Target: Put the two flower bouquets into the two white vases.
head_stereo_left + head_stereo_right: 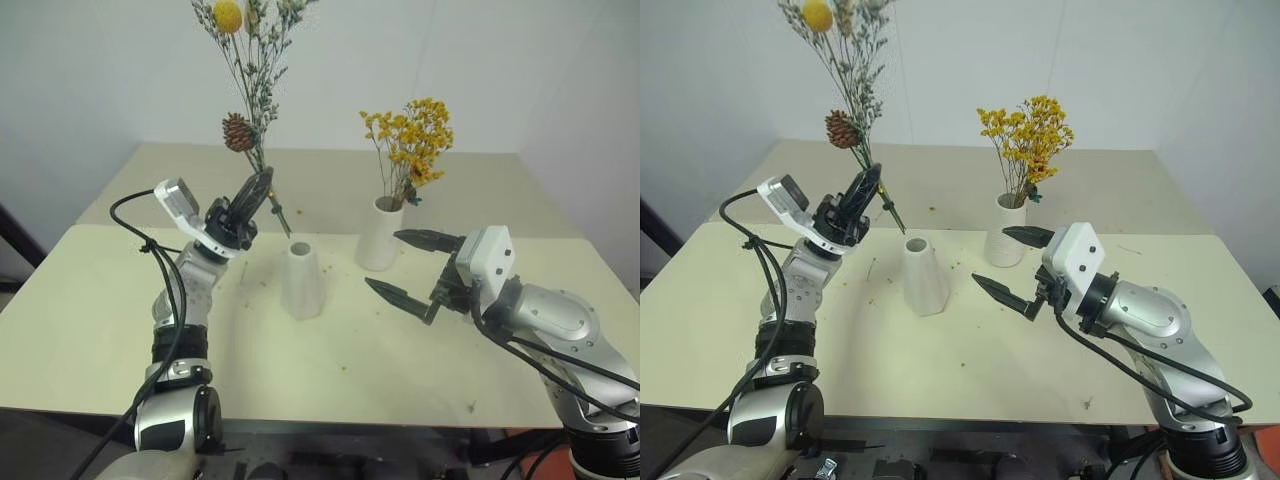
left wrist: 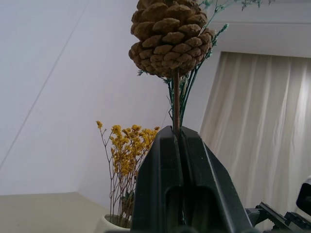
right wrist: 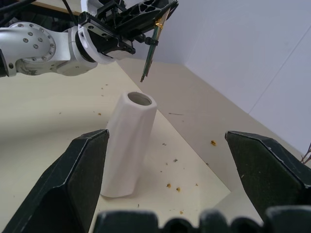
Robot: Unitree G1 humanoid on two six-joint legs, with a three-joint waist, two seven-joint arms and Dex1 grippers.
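L gripper: clamped on stems of grey-green bouquet, held upright, stem ends just above and beside mouth of cone vase, prob. for lowering in. R gripper: jaws wide apart, nothing held, beside cone vase, likely to steady it. Yellow bouquet: already seated in tall vase.

Stem ends hang just above empty white vase mouth.

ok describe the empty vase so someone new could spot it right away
On the cream table, two white vases stand near the middle, between the robot's arms. The empty vase is the nearer one, on the robot's left of the two. It is a short cone with a wide base and narrow open mouth, while the other vase holds yellow flowers.
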